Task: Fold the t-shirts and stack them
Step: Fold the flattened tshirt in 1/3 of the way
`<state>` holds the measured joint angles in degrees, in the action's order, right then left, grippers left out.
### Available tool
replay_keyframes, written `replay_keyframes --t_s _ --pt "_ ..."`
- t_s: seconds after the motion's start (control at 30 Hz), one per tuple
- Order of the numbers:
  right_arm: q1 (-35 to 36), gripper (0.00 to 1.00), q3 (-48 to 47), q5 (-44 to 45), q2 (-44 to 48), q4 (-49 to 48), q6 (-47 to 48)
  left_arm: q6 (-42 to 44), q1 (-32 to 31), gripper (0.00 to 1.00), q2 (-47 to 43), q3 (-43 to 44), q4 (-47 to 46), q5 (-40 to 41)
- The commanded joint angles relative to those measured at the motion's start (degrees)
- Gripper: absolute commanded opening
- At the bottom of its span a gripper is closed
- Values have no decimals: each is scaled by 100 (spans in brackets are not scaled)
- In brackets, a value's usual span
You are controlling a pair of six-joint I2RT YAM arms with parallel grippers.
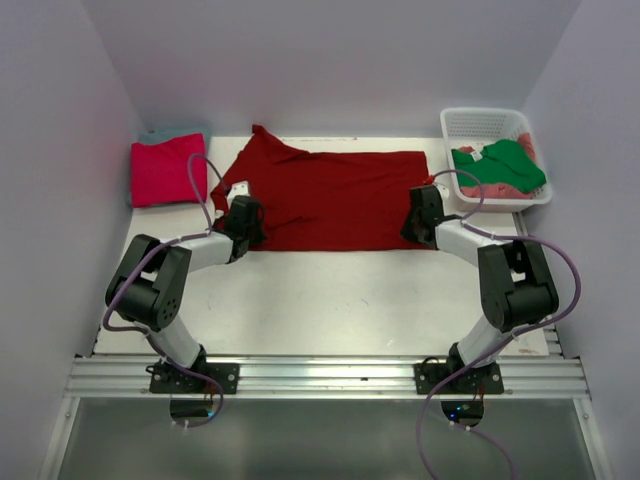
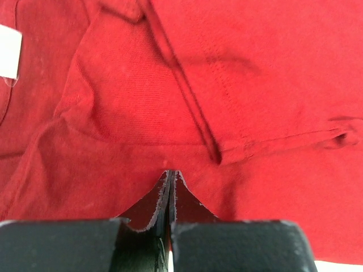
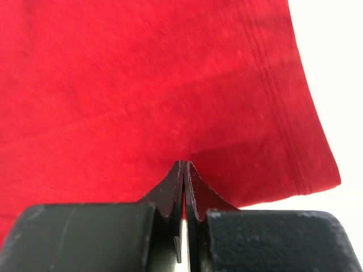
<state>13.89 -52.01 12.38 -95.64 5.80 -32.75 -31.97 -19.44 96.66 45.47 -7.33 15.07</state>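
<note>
Both arms are chunky black joints with silvery-white links, purple cables looping off them, plus black wedge-shaped fingers.

The left hand, fingers pressed together, pinches the dark red t-shirt.

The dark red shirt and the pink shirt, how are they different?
The dark red shirt lies spread out in the middle of the table; the pink shirt is folded small at the far left. The left claw and right claw are shut on the dark red shirt; nothing holds the pink shirt. The pink shirt sits on a teal shirt; the dark red shirt lies on the table. Both are plain cloth.
</note>
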Motion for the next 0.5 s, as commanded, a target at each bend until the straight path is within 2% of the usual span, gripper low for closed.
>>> replay_keyframes --t_s 0.0,0.27,0.4,0.47 --pt "52 0 68 54 10 325 -3 -231 46 0 19 23 406 110" --pt "131 0 112 -17 -34 1036 6 -556 46 0 248 6 1480 -276" --pt "166 0 121 -192 -43 1440 -20 -653 72 0 107 -91 1962 -741" --pt "193 0 121 -333 1 1668 -21 -740 72 0 55 -231 2086 -1224"
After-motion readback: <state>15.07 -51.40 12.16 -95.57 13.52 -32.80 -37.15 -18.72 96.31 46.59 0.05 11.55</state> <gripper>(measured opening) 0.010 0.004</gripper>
